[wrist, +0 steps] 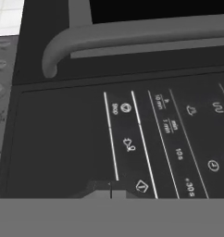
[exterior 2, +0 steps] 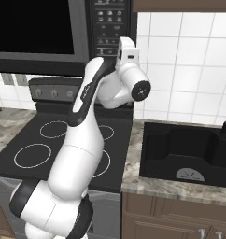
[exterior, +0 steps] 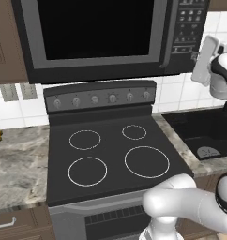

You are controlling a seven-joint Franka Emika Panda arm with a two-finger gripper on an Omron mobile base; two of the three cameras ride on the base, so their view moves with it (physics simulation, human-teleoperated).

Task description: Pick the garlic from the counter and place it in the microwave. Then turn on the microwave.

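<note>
Microwave (exterior: 96,37), large and black with a grey frame, a dark window and a long grey bar handle (wrist: 132,37), hung shut above the black glass stovetop (exterior: 110,154) with its white rings. We saw the white arm's two-finger gripper (wrist: 110,189) raised to the microwave's right-hand button panel (wrist: 132,143), its jaws pressed together with nothing between them. In the hand view the joined tips sat at the panel's lower edge, just beside a small diamond-marked button (wrist: 141,186); we judged the closed fingers served as a single poking point for starting the oven. The garlic was not visible to us; with the door closed, we judged it was probably inside, though we could not tell. Open room lay to the panel's right, over white wall tiles (exterior 2: 180,70) and the black sink (exterior 2: 185,154) set in the grey-beige marbled counter (exterior 2: 171,186). The bar handle ran close along one edge of the panel, leaving little room there.
</note>
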